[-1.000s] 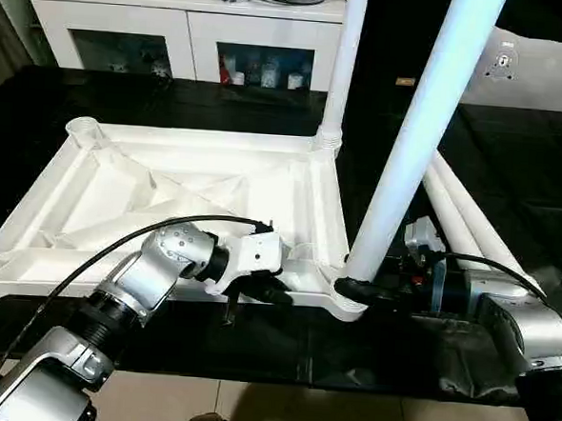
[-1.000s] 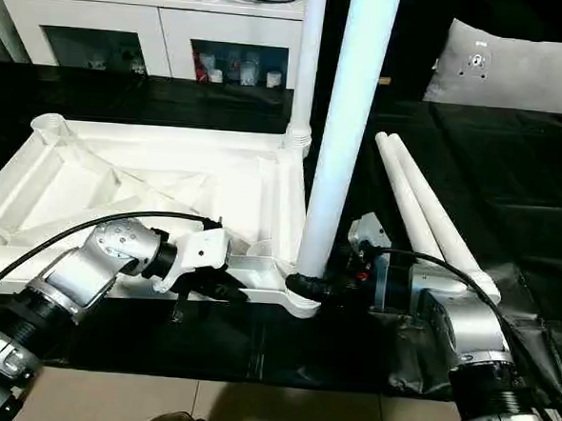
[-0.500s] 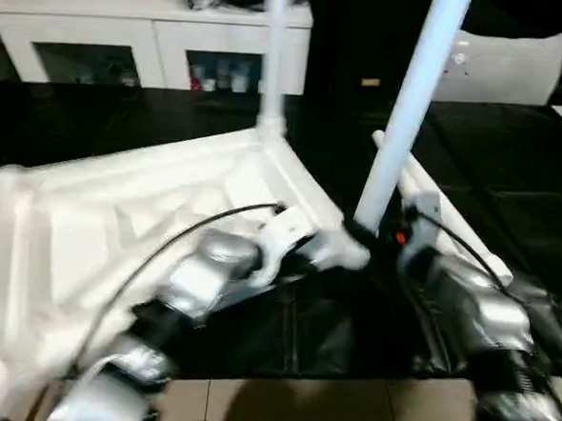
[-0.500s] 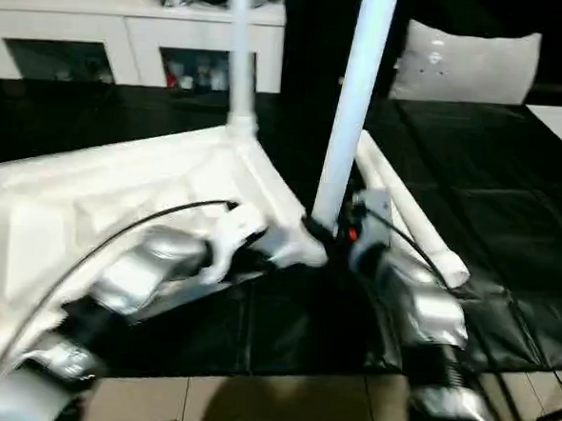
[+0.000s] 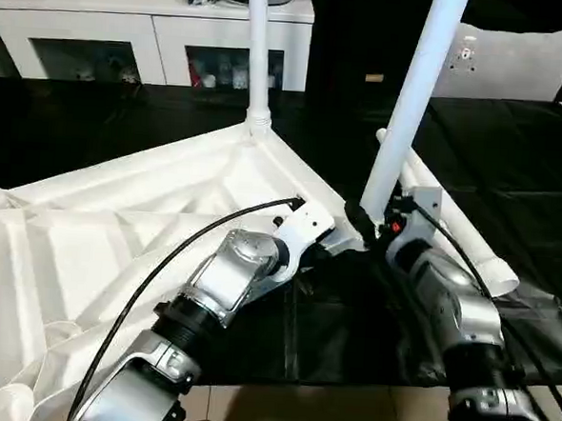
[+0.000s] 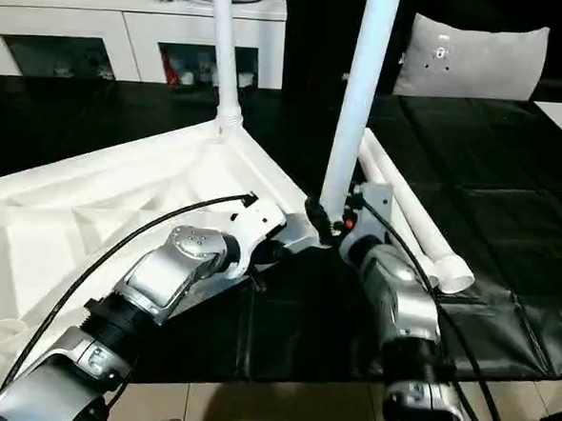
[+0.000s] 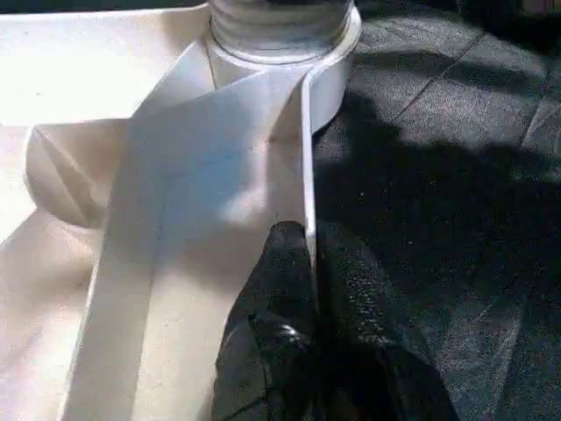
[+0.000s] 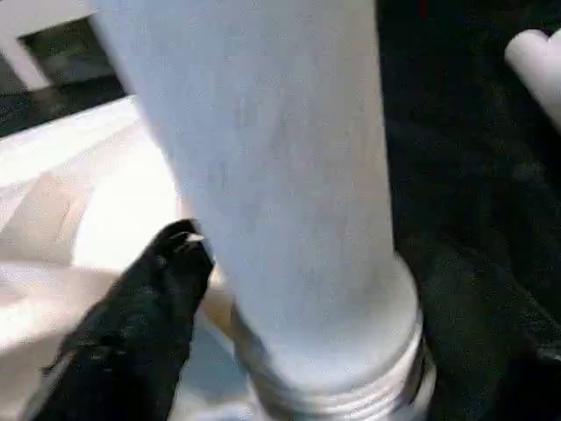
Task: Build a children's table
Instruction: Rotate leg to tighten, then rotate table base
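Nearest us, our left gripper [image 7: 311, 263] is clenched on the thin side wall of the upturned table top [image 5: 116, 248], one black finger [image 7: 280, 272] on either face of the rim, close to the corner socket [image 7: 285, 53]. The top lies ribbed side up on the black mat [image 5: 511, 186], one corner hanging over the near edge.

Just beyond, our right gripper [image 5: 366, 227] stands at the foot of the near leg [image 5: 412, 94], a dark finger [image 8: 166, 281] on each side of its base where the thread meets the socket; whether it grips or has let go we cannot tell. We judge the step in hand to be screwing this second leg home while the left arm steadies the top.

The next move calls for a fresh hold low on the leg and another turn, with the rim held firm.

Farther off, the far leg [image 5: 257, 47] stands upright in its socket, and two loose legs [image 5: 452, 221] lie side by side on the mat near our right arm. At the back stands a white cabinet [image 5: 168, 32]
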Robot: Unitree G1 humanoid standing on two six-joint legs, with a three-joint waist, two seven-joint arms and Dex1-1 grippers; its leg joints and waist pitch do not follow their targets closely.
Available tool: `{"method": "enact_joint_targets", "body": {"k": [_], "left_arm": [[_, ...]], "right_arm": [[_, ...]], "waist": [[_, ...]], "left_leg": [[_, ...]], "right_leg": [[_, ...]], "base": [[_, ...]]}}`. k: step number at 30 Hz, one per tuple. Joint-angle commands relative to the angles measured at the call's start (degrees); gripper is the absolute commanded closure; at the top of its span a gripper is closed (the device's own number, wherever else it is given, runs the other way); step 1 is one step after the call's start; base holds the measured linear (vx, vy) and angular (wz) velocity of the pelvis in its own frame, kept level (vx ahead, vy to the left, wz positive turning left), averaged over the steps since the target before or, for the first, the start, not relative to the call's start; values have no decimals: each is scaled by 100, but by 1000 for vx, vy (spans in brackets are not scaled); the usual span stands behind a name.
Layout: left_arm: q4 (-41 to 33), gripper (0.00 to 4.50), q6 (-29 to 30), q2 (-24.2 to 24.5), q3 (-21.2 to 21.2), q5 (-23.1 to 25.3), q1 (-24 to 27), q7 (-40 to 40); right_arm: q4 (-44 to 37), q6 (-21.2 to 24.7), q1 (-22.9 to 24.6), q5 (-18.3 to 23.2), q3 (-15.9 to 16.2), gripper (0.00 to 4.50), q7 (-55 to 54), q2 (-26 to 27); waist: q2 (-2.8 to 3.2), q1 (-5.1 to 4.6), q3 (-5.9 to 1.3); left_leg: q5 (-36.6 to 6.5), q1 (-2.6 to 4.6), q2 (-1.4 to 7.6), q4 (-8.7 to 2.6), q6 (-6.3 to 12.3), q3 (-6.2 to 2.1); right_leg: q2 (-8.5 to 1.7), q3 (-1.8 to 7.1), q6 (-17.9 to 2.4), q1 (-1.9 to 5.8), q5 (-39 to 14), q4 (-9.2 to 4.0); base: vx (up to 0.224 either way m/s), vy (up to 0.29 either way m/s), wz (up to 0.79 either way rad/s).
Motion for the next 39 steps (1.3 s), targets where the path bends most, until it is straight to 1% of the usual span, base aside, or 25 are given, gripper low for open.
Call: {"method": "enact_joint_targets", "body": {"k": [1, 2, 3, 5, 6, 9, 11, 14, 16, 18, 20, 21, 22, 23, 25, 26, 27, 29, 30, 32, 34, 36, 37, 38, 39], "left_arm": [[77, 450, -394, 144, -51, 88, -84, -67], [137, 450, -567, 298, -112, 150, -81, -206], [158, 450, -616, 355, -133, 167, -78, -267], [222, 450, -717, 534, -227, 218, -60, -450], [243, 450, -793, 617, -274, 228, -47, -534], [233, 450, -1008, 839, -359, 193, 22, -872], [205, 450, -1120, 952, -396, 166, 64, -1067], [237, 450, -1403, 1177, -482, 152, 100, -1371], [313, 450, -1534, 1231, -473, 191, 80, -1355], [412, 450, -1685, 1248, -454, 206, 37, -1319], [619, 450, -1854, 1155, -292, 203, -78, -1015], [609, 450, -1752, 1116, -208, 79, -108, -1103], [609, 423, -1752, 1116, -208, 79, -108, -1103], [609, 423, -1752, 1116, -208, 79, -108, -1103], [488, 407, -1598, 1083, -100, -140, -102, -1286], [315, 390, -1539, 1082, -28, -245, -42, -1305], [95, 385, -1488, 1083, 77, -353, 52, -1252], [-9, 369, -1442, 1093, 142, -407, 97, -1221], [-189, 356, -1315, 1135, 250, -484, 165, -1190], [-651, 340, -935, 1352, 454, -632, 333, -1249], [-963, 334, -667, 1636, 645, -593, 499, -1170], [-1172, 302, -509, 1831, 816, -554, 626, -1121], [-1255, 296, -447, 1900, 885, -548, 674, -1105], [-1341, 296, -389, 1966, 945, -547, 722, -1075], [-1436, 269, -309, 2050, 1037, -523, 769, -994]], "right_arm": [[-195, 84, 178, 178, 167, 41, 381, -44], [-422, 102, 304, 266, 164, 31, 745, -225], [-505, 115, 352, 297, 166, 31, 903, -305], [-680, 119, 486, 355, 187, 10, 1359, -605], [-742, 137, 538, 394, 178, 10, 1540, -745], [-975, 293, 689, 570, 113, 10, 2057, -1157], [-1116, 387, 775, 634, 121, 10, 2320, -1365], [-1531, 695, 1025, 809, 296, 10, 2995, -1815], [-1682, 787, 1113, 827, 376, 10, 3200, -1962], [-1747, 842, 1134, 854, 407, 10, 3302, -2037], [-1883, 1007, 1144, 970, 421, 10, 3376, -2081], [-2001, 1116, 1165, 1052, 449, 10, 3422, -2096], [-2001, 1116, 1165, 1052, 449, 4, 3422, -2096], [-2001, 1116, 1165, 1052, 449, 4, 3422, -2096], [-2267, 1342, 1215, 1195, 539, 0, 3535, -2117], [-2370, 1411, 1199, 1226, 607, 0, 3540, -2063], [-2426, 1431, 1152, 1228, 676, 0, 3518, -1971], [-2382, 1394, 1106, 1215, 687, 0, 3508, -1923], [-2294, 1349, 1030, 1197, 699, 0, 3503, -1861], [-2074, 1259, 851, 1131, 762, 0, 3535, -1772], [-1853, 1171, 676, 1079, 842, 0, 3590, -1719], [-1603, 1062, 508, 1020, 877, 0, 3602, -1654], [-1495, 1003, 441, 985, 890, 0, 3601, -1626], [-1398, 941, 381, 936, 899, 0, 3580, -1590], [-1185, 750, 264, 817, 885, 0, 3445, -1509]], "waist": [[-87, 21, -322], [-62, 45, -316], [-81, 46, -321], [-59, 40, -319], [-68, 47, -322], [-60, 65, -326], [-76, 77, -326], [-87, 102, -332], [-79, 105, -335], [-84, 115, -323], [-82, 122, -317], [-73, 132, -308], [-79, 135, -313], [-79, 137, -311], [-84, 148, -314], [-45, 172, -323], [-42, 158, -338], [-52, 143, -350], [-29, 150, -370], [-23, 129, -364], [-10, 118, -351], [17, 108, -351], [20, 94, -347], [-14, 99, -342], [33, 114, -348]], "left_leg": [[-1114, 104, 333, -394, 293, -156], [-1148, 107, 337, -401, 300, -167], [-1162, 100, 335, -396, 316, -164], [-1172, 90, 341, -405, 315, -171], [-1191, 106, 346, -395, 318, -164], [-1097, 105, 357, -393, 354, -164], [-1046, 100, 353, -380, 405, -158], [-979, 95, 357, -365, 483, -159], [-934, 94, 362, -358, 527, -154], [-1038, 97, 366, -362, 492, -158], [-1100, 107, 368, -368, 443, -154], [-1164, 116, 375, -381, 406, -159], [-1187, 118, 372, -380, 393, -158], [-1215, 120, 378, -385, 375, -163], [-1209, 115, 377, -387, 326, -162], [-1121, 115, 378, -385, 334, -172], [-1031, 90, 379, -381, 343, -181], [-961, 92, 378, -367, 376, -176], [-820, 99, 383, -342, 427, -164], [-778, 80, 377, -348, 451, -166], [-890, 90, 377, -353, 413, -165], [-998, 119, 378, -356, 323, -163], [-1010, 110, 373, -364, 302, -166], [-1059, 114, 374, -372, 254, -161], [-1066, 126, 375, -369, 226, -165]], "right_leg": [[-452, 239, -1119, 200, -840, -486], [-449, 241, -1042, 202, -913, -505], [-440, 243, -1002, 212, -878, -501], [-440, 234, -1013, 210, -861, -493], [-443, 237, -1032, 200, -873, -500], [-431, 233, -1102, 201, -687, -473], [-440, 235, -1134, 208, -587, -463], [-446, 232, -1167, 221, -512, -453], [-450, 225, -1213, 206, -453, -443], [-459, 217, -1234, 198, -654, -463], [-451, 223, -1212, 189, -779, -477], [-454, 225, -1198, 184, -878, -484], [-456, 224, -1191, 185, -920, -487], [-461, 226, -1180, 182, -969, -488], [-467, 230, -1156, 182, -1004, -491], [-469, 231, -1171, 188, -890, -470], [-463, 224, -1204, 202, -651, -431], [-465, 220, -1269, 189, -435, -419], [-456, 218, -1374, 182, -103, -382], [-448, 200, -1470, 180, 9, -360], [-435, 196, -1469, 173, -135, -362], [-425, 199, -1402, 160, -332, -376], [-420, 196, -1401, 160, -349, -376], [-412, 195, -1376, 159, -386, -385], [-417, 199, -1391, 147, -364, -374]], "base": [[0, 0, 0], [0, 0, 0], [0, 0, 0], [0, 0, 0], [0, 0, 0], [0, 0, 0], [0, 0, 0], [0, 0, 0], [0, 0, 0], [0, 0, 0], [0, 0, 0], [0, 0, 0], [0, 0, 0], [0, 0, 0], [0, 0, 0], [0, 0, 0], [0, 0, 0], [0, 0, 0], [0, 0, 0], [0, 0, 0], [0, 0, 0], [0, 0, 0], [0, 0, 0], [0, 0, 0], [0, 0, 0]]}}
